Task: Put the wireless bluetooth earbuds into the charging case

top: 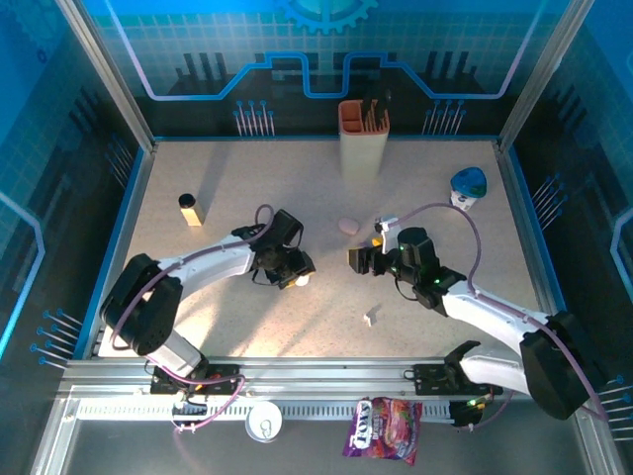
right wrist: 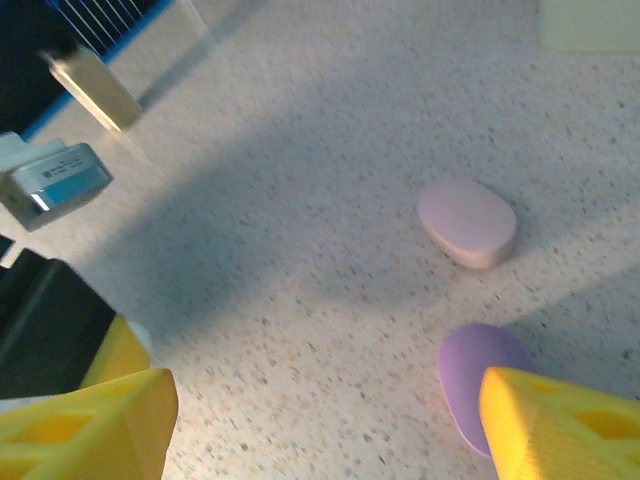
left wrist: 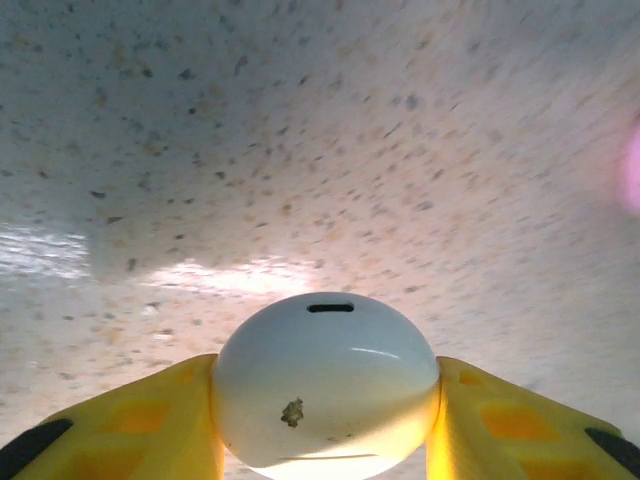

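We find the left claw clamped on a white case, the right claw wide and empty, and a tiny white earbud loose at lower centre of the top view, judged light, slick, best pinched across its body.

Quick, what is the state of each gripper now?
Left gripper: closed on the white case.
Right gripper: open, holding nothing; lilac case beside one finger.
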`<state>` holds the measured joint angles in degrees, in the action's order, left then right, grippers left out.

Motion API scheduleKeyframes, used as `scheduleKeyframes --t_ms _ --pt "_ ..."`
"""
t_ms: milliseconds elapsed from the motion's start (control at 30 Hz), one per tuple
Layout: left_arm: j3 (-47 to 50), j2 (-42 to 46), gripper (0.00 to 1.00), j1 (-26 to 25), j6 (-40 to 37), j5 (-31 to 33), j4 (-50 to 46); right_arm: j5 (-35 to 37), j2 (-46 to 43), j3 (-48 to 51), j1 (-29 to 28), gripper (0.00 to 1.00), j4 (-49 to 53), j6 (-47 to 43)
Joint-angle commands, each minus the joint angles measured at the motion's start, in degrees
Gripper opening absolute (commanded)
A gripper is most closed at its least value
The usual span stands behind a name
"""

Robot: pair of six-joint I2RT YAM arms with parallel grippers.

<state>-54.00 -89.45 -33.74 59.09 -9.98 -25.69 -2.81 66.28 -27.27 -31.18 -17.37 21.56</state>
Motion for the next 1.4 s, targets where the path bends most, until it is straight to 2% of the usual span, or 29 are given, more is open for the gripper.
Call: scheduleKeyframes --t_ms 0,200,367,767,933,1067,1167,1267,1367 --pt "1.0 2.8 0.44 1.3 10.6 -4.5 9.5 -1.7 -0.6 3.2 -1.8 0.8 -14.3 4.0" --pt "5.0 4.1 0.44 2.1 26.7 -10.9 24.9 0.1 3.7 4.3 -5.8 0.79 -25.8 6.0" --pt "8.0 4.5 0.43 2.0 36.3 -12.2 33.8 0.7 8.7 3.3 -8.2 0.79 -32.0 6.7" --pt "11.2 5.7 0.43 2.4 42.1 -11.3 41.3 -0.3 18.5 0.1 -8.7 0.73 -37.9 9.0" --pt "12.1 5.5 0.43 2.4 43.4 -11.5 44.3 -0.5 21.5 -0.6 -8.8 0.61 -40.2 10.4" --pt "12.2 5.3 0.43 2.5 43.4 -12.0 44.6 -1.0 23.0 -1.2 -8.8 0.43 -40.9 10.9" --pt "12.4 5.4 0.44 2.5 43.6 -12.0 45.0 -1.2 23.1 -1.6 -8.7 0.38 -40.0 10.6" --pt "12.5 5.3 0.44 2.6 43.7 -12.2 45.6 -1.2 22.7 -1.5 -8.6 0.27 -39.4 10.3" --pt "12.7 5.1 0.47 2.5 43.5 -12.2 46.1 -1.4 21.6 -1.5 -8.4 0.21 -38.3 9.6"
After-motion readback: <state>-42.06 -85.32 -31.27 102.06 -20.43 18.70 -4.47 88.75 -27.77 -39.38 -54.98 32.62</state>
